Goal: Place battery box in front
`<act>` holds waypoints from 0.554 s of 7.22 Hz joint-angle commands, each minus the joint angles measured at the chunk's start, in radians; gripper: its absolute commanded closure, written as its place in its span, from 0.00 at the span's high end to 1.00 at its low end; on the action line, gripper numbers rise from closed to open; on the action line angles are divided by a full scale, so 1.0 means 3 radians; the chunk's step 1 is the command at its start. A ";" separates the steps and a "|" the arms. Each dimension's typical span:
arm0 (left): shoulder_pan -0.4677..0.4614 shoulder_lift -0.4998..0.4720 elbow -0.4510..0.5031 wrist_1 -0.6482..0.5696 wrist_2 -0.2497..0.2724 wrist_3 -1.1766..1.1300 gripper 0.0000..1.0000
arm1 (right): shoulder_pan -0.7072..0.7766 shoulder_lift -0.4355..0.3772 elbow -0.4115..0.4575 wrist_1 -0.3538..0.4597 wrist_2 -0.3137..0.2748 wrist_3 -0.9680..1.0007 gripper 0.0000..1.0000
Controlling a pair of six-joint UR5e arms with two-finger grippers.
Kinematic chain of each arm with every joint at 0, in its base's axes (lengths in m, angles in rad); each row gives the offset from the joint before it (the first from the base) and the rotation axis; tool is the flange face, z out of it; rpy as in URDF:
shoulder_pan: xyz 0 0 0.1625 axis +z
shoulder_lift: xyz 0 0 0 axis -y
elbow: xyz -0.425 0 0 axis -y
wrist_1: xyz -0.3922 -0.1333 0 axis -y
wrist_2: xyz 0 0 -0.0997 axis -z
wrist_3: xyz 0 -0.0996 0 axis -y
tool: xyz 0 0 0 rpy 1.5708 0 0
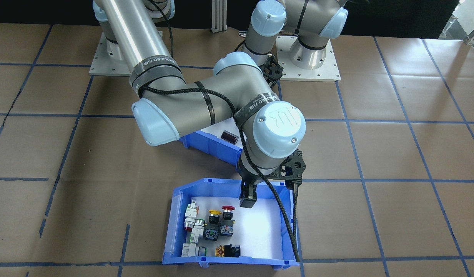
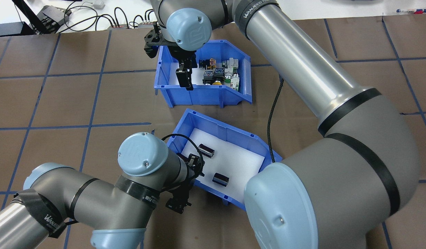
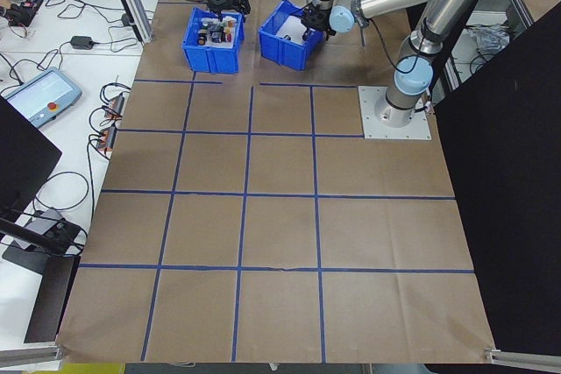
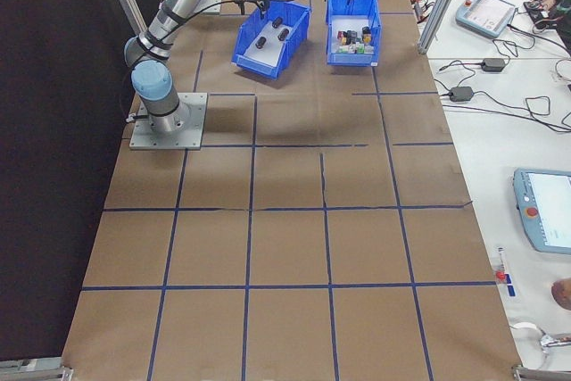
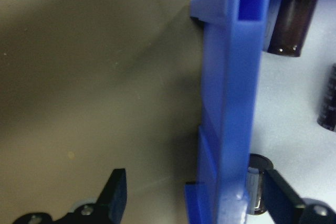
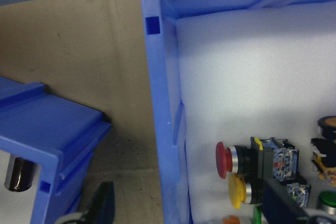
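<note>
The battery box (image 2: 233,136), a blue bin with a white foam floor, lies askew in mid-table holding dark batteries (image 2: 206,150). The right arm hides most of it in the front-facing view (image 1: 210,141). My left gripper (image 2: 193,166) stands open astride the box's wall nearest the robot (image 5: 226,103), one finger (image 5: 118,192) outside and the other above a battery (image 5: 254,187) inside. My right gripper (image 2: 185,76) is open astride a wall (image 6: 163,103) of the bin of push-button switches (image 2: 202,95), with one finger (image 1: 247,199) high above its inside.
The switch bin (image 1: 229,262) sits just beyond the battery box, on the operators' side, close to it. Brown paper with blue tape lines covers the table. A black cable (image 2: 273,103) hangs beside the battery box. Desks with pendants and cables line the table's side opposite the robot.
</note>
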 commanded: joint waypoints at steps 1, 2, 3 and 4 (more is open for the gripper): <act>-0.0019 -0.0026 -0.0005 0.0017 0.0000 0.0006 0.44 | 0.0007 -0.0074 0.0350 -0.0650 -0.0008 0.0172 1.00; -0.0019 -0.0020 0.0000 0.0023 0.0005 0.0036 0.30 | 0.0032 -0.0064 0.0381 -0.0663 -0.0008 0.0184 1.00; -0.0019 0.0000 0.0010 0.0043 0.0010 0.0052 0.22 | 0.0144 0.0012 0.0402 -0.0709 -0.0008 0.0320 1.00; -0.0019 0.0005 0.0000 0.0139 -0.0005 0.0057 0.06 | 0.0165 0.0069 0.0402 -0.0714 -0.0029 0.0342 1.00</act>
